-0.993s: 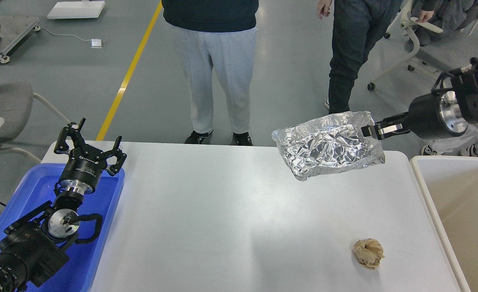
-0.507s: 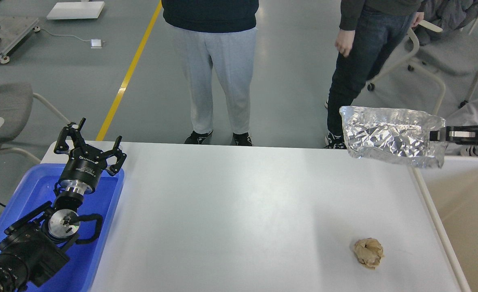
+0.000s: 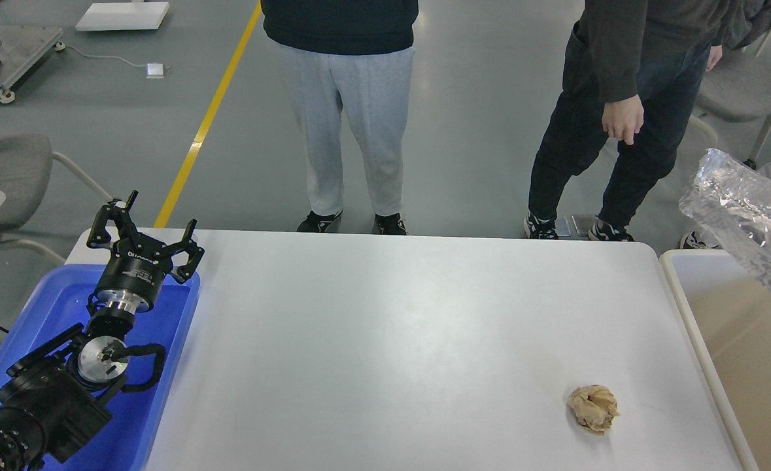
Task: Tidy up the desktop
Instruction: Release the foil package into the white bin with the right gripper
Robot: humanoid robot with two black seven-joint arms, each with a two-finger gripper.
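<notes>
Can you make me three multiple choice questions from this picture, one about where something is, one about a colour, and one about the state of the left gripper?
1. Where does the crumpled brown paper ball lie?
A. in the blue tray
B. on the desktop, near right
C. in the beige bin

2. What colour is the tray under the left arm?
A. blue
B. red
C. green

3. How are the left gripper's fingers?
A. shut on the foil
B. shut on the paper ball
C. spread open, holding nothing

Answers:
1 B, the paper ball rests on the white desktop, left of the beige bin.
2 A, the tray is bright blue.
3 C, the left gripper shows its fingers apart over the tray.
</notes>
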